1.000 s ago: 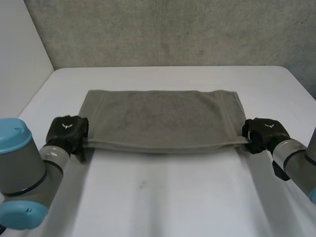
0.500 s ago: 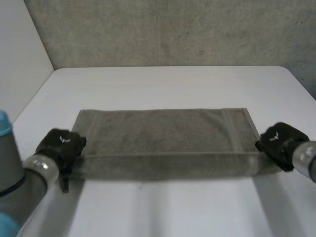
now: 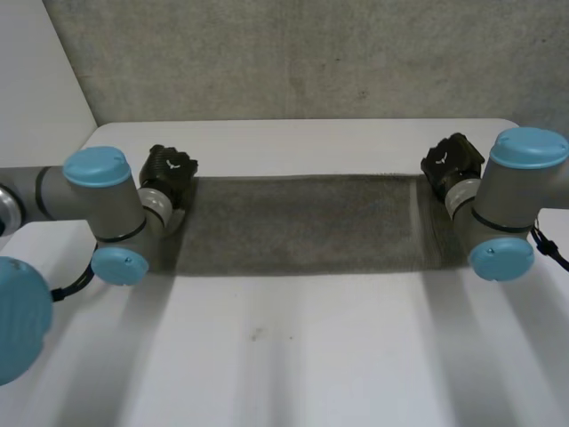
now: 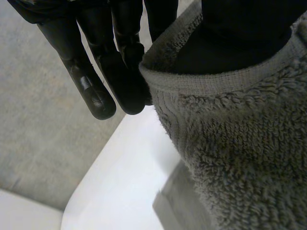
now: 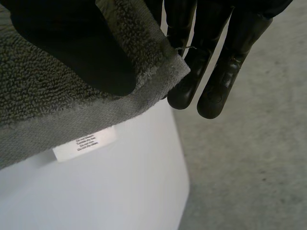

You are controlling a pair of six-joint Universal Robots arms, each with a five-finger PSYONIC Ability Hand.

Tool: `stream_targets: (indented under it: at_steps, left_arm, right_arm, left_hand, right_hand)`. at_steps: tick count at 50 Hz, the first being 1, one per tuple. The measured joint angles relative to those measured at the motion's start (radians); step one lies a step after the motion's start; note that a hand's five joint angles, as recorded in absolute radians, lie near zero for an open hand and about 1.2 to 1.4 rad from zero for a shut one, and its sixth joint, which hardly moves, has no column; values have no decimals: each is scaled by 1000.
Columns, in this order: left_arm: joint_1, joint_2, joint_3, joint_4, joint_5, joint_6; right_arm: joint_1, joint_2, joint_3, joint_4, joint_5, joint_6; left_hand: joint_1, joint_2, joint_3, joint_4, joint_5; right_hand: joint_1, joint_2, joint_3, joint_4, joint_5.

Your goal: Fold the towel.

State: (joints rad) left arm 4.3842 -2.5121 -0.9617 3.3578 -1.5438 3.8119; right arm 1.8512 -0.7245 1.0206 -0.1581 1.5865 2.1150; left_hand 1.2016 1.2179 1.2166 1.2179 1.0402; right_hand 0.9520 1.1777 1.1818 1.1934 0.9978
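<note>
Towel (image 3: 302,222), grey and fluffy, stretched in a wide band between two robot hands over the far half of a white counter (image 3: 293,356). The left hand (image 3: 171,169) has one end and the right hand (image 3: 452,160) the other, well apart, so the cloth runs nearly straight between them. In the left wrist view, the left hand (image 4: 86,76) pinches a hemmed corner of the towel (image 4: 240,158) between its thumb on top and its fingers (image 4: 127,86) beneath, with the counter (image 4: 120,191) below. In the right wrist view, the right hand (image 5: 225,72) grasps its corner of the towel (image 5: 43,96) the same way, thumb pressed on the pile and fingers under the edge. A small white label (image 5: 85,143) hangs from the hem just beside the grip. Both corners look raised off the counter (image 5: 120,191); whether the towel's lower part touches the surface cannot be told. The step in hand seems to be lifting the whole towel up and away toward the far side. To do that well, both hands should travel level and at one pace, with just enough pull to stop the middle sagging. They should raise the corners together and loosen the pinch only once the cloth is clear of the counter.
</note>
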Motion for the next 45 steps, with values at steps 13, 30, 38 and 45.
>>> stream_targets:
  at_steps: [13,30,38,45]
  left_arm:
    - [3,-126,141,24,50,1]
    - [19,105,429,252,26,-96]
    - [30,321,260,332,11,-274]
    - [47,386,-34,334,21,-308]
  right_arm:
    - [1,140,-109,-150,-98,-1]
    - [-2,-88,-392,-319,-11,98]
    - [-10,-315,-194,-377,-35,278]
    - [-13,-394,105,-362,-100,314]
  left_hand:
    - [0,0,0,0,0]
    - [0,0,0,0,0]
    - [0,0,0,0,0]
    - [0,0,0,0,0]
  right_hand:
    - [0,0,0,0,1]
    - [6,3,6,1,2]
    - [6,3,6,1,4]
    - [10,3,6,1,5]
